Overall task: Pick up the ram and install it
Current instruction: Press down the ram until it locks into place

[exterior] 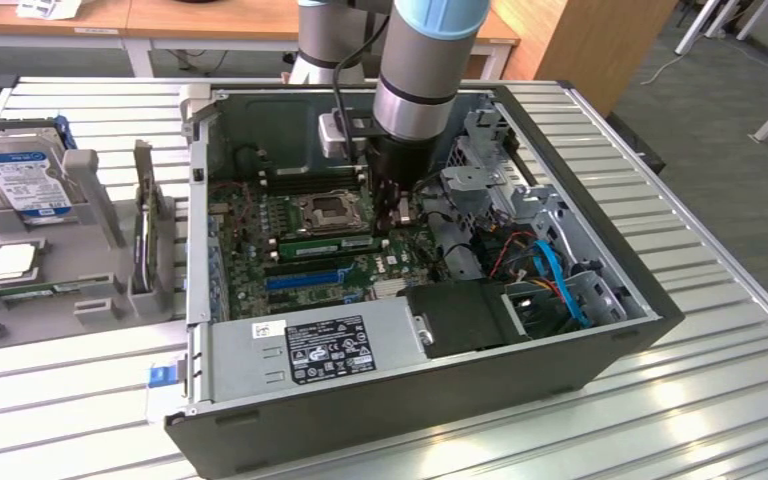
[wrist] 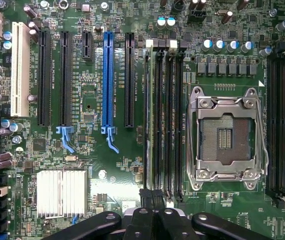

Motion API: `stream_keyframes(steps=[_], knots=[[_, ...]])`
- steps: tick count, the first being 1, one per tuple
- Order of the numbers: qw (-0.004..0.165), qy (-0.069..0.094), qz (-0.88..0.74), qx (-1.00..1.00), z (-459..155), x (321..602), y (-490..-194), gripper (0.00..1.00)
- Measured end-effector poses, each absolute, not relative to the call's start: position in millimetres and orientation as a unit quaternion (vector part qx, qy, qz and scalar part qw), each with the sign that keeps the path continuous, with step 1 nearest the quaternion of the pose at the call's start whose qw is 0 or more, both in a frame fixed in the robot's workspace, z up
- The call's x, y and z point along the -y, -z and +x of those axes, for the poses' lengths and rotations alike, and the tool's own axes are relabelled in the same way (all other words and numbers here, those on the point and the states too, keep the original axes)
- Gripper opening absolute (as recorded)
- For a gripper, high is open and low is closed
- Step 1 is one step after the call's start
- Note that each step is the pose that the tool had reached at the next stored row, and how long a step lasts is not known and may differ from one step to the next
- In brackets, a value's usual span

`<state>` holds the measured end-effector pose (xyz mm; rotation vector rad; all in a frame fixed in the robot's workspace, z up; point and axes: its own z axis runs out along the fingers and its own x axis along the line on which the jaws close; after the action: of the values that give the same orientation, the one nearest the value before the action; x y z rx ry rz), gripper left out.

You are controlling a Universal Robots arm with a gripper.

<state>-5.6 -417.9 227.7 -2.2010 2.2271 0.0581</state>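
The ram (exterior: 324, 243) is a thin green stick lying along a black memory slot on the motherboard, beside the CPU socket (exterior: 324, 210). In the wrist view I look down on the ram (wrist: 152, 125) edge-on, standing in one of the slots next to the socket (wrist: 225, 132). My gripper (exterior: 395, 222) reaches down into the open computer case (exterior: 357, 420). It is shut, its black fingertips (wrist: 145, 195) pressed together right over one end of the stick. I cannot tell whether they touch it.
A long blue slot (wrist: 107, 80) and black card slots lie beside the memory slots, near a silver heatsink (wrist: 62, 192). The power supply (exterior: 311, 345), blue cables (exterior: 558, 280) and a metal drive cage (exterior: 491, 180) crowd the case. A hard drive (exterior: 24, 170) stands in a grey holder outside.
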Motion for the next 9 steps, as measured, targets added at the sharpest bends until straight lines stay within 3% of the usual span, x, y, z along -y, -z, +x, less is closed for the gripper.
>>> stream_keyframes(steps=[9], knots=[[0.005,-0.019,-0.703,-0.711,-5.5,417.9,-226.8,0.10]])
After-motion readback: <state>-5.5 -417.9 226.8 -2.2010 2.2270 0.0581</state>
